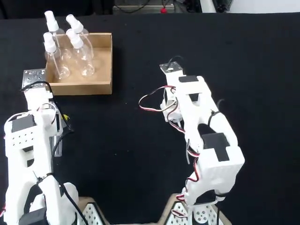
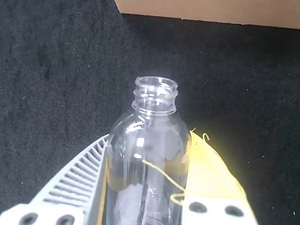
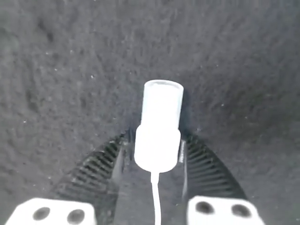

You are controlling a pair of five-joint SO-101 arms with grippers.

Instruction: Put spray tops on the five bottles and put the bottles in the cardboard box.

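A clear bottle (image 2: pixel 154 101) with a bare, open threaded neck lies tipped over between the fingers of my left gripper (image 2: pixel 150 140), which is shut on its body. In the high view that bottle (image 1: pixel 58 143) shows beside the left arm (image 1: pixel 33 126), just in front of the cardboard box (image 1: pixel 104 61). My right gripper (image 3: pixel 157 140) is shut on a white spray top (image 3: pixel 159 117), whose thin tube runs back between the fingers. The right arm (image 1: pixel 194 101) stands mid-table, well apart from the left arm. Several capped bottles (image 1: pixel 77 54) stand in the box.
The black cloth table (image 1: pixel 243 70) stretches open to the right and between the arms. The box's edge (image 2: pixel 211 11) lies a short way beyond the held bottle. Loose servo wires (image 1: pixel 152 101) hang at the right arm's wrist.
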